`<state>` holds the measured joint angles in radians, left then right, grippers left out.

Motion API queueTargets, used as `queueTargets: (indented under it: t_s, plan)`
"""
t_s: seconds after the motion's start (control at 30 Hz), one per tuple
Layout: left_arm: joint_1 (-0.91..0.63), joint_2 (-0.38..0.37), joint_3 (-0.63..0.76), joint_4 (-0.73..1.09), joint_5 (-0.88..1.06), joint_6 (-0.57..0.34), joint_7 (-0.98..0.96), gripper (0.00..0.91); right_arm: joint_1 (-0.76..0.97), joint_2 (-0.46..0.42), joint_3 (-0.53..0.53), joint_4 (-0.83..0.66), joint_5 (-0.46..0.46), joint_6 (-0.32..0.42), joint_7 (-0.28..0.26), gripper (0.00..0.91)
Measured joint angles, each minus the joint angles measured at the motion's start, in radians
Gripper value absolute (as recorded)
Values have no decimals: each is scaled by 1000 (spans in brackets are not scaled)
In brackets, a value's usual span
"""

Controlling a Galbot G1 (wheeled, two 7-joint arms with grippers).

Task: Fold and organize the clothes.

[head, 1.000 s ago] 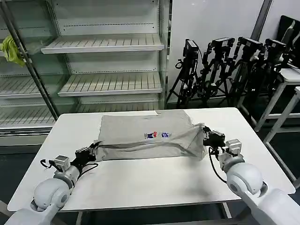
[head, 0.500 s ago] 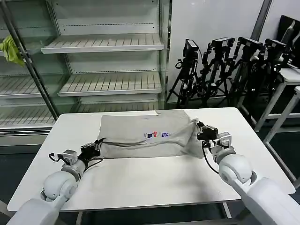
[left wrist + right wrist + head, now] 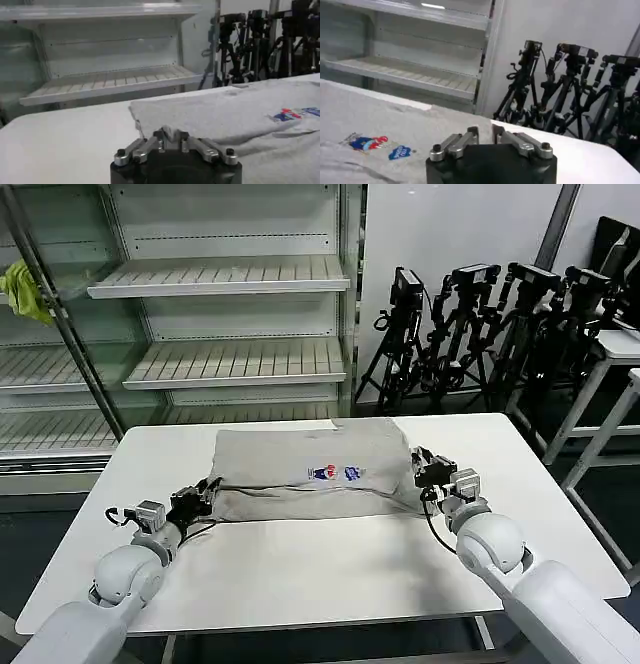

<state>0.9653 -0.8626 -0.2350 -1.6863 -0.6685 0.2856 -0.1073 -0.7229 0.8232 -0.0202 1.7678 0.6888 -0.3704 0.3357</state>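
Observation:
A light grey T-shirt point(image 3: 300, 452) lies folded on the far half of the white table point(image 3: 320, 569), its small red and blue chest print point(image 3: 335, 474) facing up. My left gripper point(image 3: 207, 487) sits low at the shirt's near-left corner, shut on a pinch of grey fabric point(image 3: 170, 132). My right gripper point(image 3: 418, 462) is at the shirt's right edge, fingers close together on the cloth. The left wrist view shows the T-shirt point(image 3: 240, 107) spreading beyond my left gripper point(image 3: 170, 135). In the right wrist view the T-shirt point(image 3: 375, 117) and its print point(image 3: 375, 144) lie beyond my right gripper point(image 3: 485, 131).
An open shelf unit point(image 3: 225, 279) stands behind the table, with a yellow-green rag point(image 3: 22, 289) hanging at its left. Black camera tripods point(image 3: 480, 324) crowd the back right, beside another white table point(image 3: 620, 349). The near half of my table is bare.
Both grippers have moved forward across the table with the shirt's near edge. The lifted fabric has come down and now lies flatter and narrower.

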Motion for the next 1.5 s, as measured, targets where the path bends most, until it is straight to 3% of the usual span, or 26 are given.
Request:
queueTargets:
  t_s: [0.3,0.6,0.93,1.5]
  plan:
    - [23,15,-34,-27,-5,3,-6,907,-93,-53,101,91,34,-26,17,907]
    - [153,43,-101,-143,-46,47,-7,907,-281,-89,187,235,65,-54,48,907]
    - [211,23,-112,-175,-40,55,2,907,-355,-45,205,266,56,-58,54,907]
    - [237,1,-104,-147,-15,41,17,907,-378,45,207,165,2,-34,23,907]
